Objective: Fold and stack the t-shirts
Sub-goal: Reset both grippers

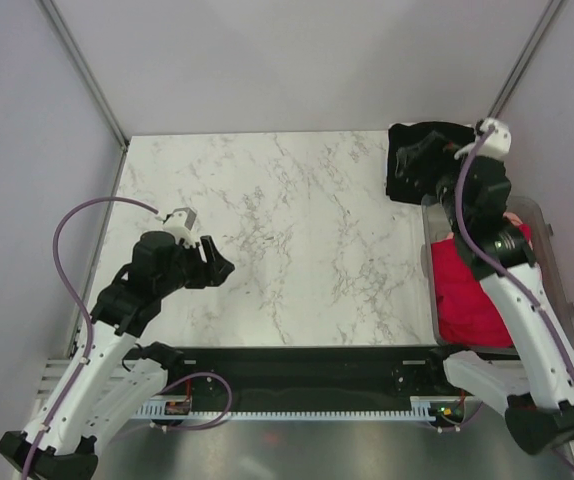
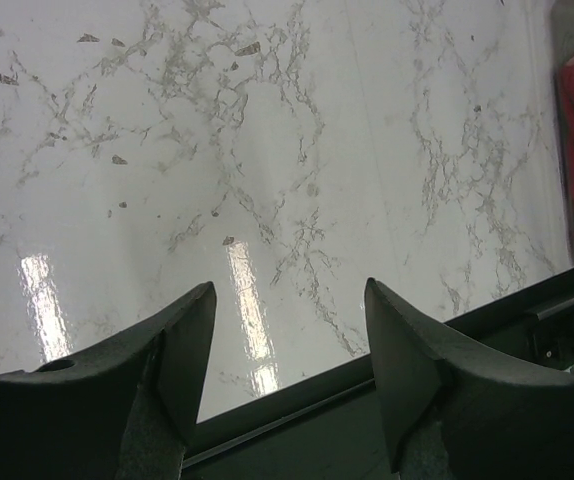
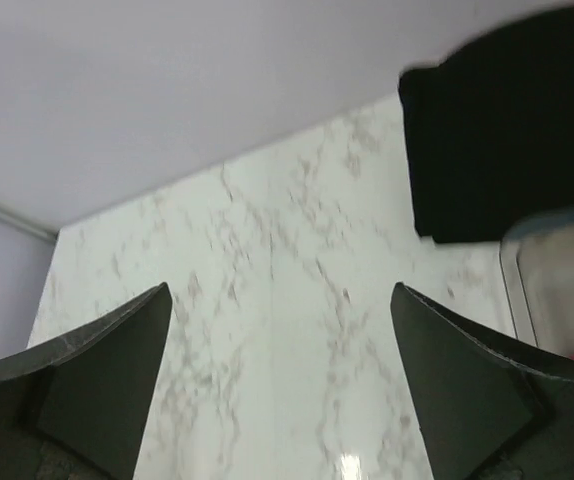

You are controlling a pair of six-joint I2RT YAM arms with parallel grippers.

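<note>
The table [image 1: 267, 200] stretches away from the two arm bases at its near edge. Along its right side sits a tub [image 1: 545, 212], with shirts [image 1: 462, 290] piled inside it. Just behind the tub, in the far right corner, a folded shirt [image 1: 417, 165] lies on the tabletop against the tub's far end. The right gripper [image 3: 282, 300] hangs over that corner, beside the folded shirt. The left gripper [image 2: 289, 295] hovers above the near left part of the table, well apart from all the cloth.
</note>
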